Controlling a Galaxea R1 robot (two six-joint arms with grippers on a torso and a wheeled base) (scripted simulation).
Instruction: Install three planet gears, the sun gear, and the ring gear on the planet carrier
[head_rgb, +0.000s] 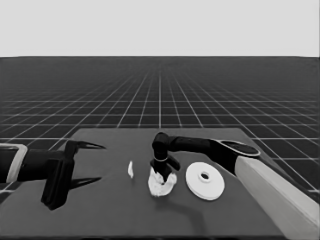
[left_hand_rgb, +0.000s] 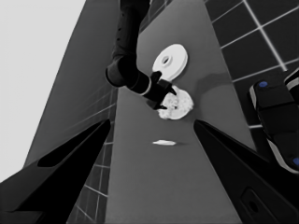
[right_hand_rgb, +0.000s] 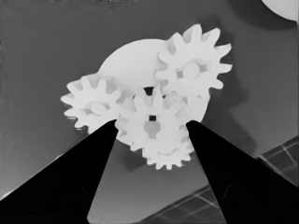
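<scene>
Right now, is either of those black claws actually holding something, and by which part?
The right gripper has its fingers on either side of the middle gear, at its toothed rim, over the smaller round part. The left gripper holds nothing.

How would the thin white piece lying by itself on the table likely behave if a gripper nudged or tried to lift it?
The thin white piece looks slim and small, so a nudge would probably slide or tip it easily. Its narrow profile in the left wrist view suggests little to grip; long pointed fingers might slip off. It lies apart from the gears, so pushing it shouldn't disturb them.

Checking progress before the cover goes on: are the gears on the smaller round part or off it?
Not all on: three gears sit on the smaller round part, the right hand holding the fourth, middle one above it.
</scene>
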